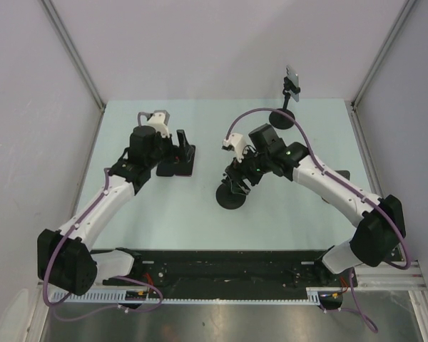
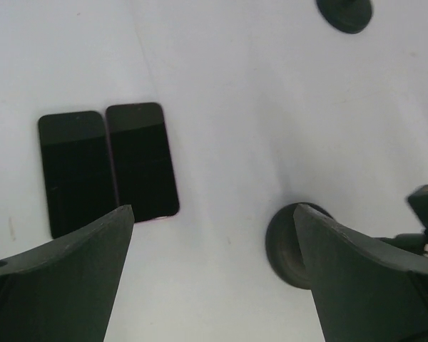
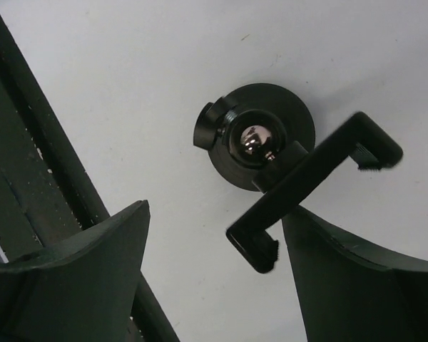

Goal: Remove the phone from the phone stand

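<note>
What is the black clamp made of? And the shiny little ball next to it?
Clamp: probably matte black plastic; it looks dull, with moulded square edges. Ball: probably polished metal; it is silvery and mirrors a bright spot of light.

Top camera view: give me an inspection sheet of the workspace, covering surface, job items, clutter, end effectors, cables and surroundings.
Surface: pale table, no spills seen.
Job's things: far stand holds a phone; near stand has an empty clamp; two flat phones lie side by side.
Clutter: nothing seen.
End effectors: left end effector open and empty above the table; right end effector open around the near stand's clamp, contact unclear.
Cables: purple cables run along both arms.
Surroundings: grey walls; black rail at the near edge.
</note>
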